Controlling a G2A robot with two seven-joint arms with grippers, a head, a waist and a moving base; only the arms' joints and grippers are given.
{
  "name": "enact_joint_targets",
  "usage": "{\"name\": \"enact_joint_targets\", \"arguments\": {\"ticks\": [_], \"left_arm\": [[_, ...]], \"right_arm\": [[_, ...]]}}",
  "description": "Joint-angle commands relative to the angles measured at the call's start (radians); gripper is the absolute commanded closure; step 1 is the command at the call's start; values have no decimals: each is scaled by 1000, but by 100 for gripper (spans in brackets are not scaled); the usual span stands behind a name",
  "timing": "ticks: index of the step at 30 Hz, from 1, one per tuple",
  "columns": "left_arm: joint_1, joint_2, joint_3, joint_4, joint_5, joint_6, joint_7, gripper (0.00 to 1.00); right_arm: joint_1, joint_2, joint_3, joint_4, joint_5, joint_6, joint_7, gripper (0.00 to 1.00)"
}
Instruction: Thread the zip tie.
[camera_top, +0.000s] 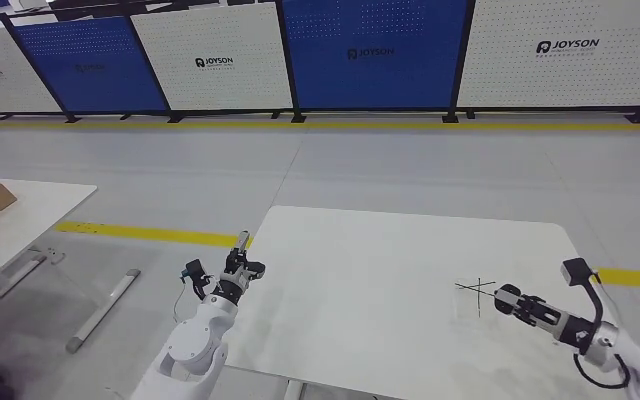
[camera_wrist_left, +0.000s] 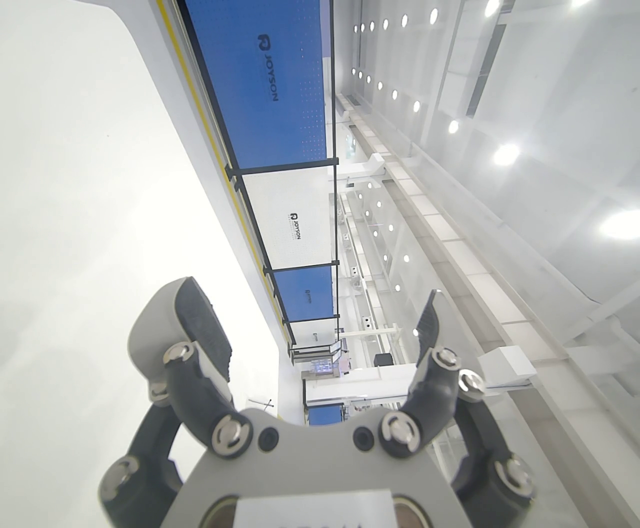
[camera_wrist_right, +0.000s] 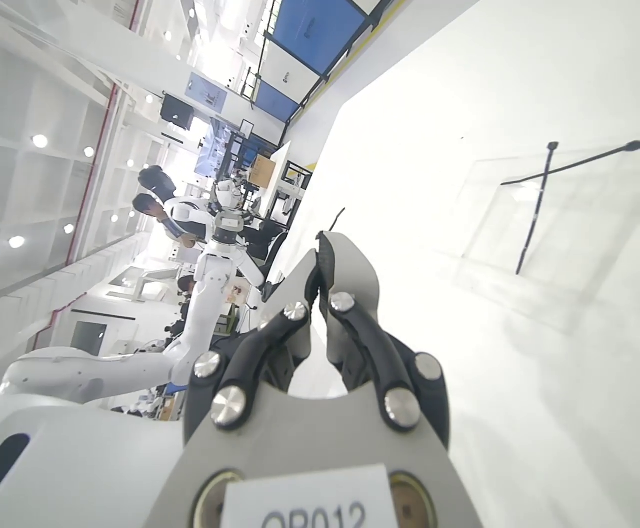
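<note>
The right claw (camera_wrist_right: 320, 245) is pinched shut on a thin black plastic zip tie (camera_wrist_right: 336, 220) at the lower right of the top view. It is just beside two more black zip ties (camera_wrist_right: 536, 210), which lie crossed on a clear sheet (camera_wrist_right: 500, 280). The left claw (camera_wrist_left: 315, 310) gapes wide at the left edge of the white table (camera_top: 400, 300).

- My left arm (camera_top: 195, 345): glossy white shell with rounded joints and a thin dark cable (camera_top: 183, 288) looped at the wrist.
- My left gripper (camera_wrist_left: 315, 310): grey metal base plate, black link bars, round silver screws, ribbed black pads (camera_wrist_left: 205, 320) on pale grey fingers.
- My right arm (camera_top: 578, 330): banded black and grey at the wrist, a small black box (camera_top: 576, 270) on a stalk.
- My right gripper (camera_wrist_right: 320, 250): same grey plate and black links, a white label with dark print at its base.
</note>
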Motion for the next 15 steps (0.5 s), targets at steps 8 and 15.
{"name": "enact_joint_targets", "arguments": {"ticks": [8, 15], "left_arm": [[-29, -1, 46, -91, 78, 19, -50, 0], [-81, -9, 186, -188, 150, 85, -109, 0]], "right_arm": [[0, 0, 0, 0, 0, 0, 0, 100], [0, 0, 0, 0, 0, 0, 0, 100]]}}
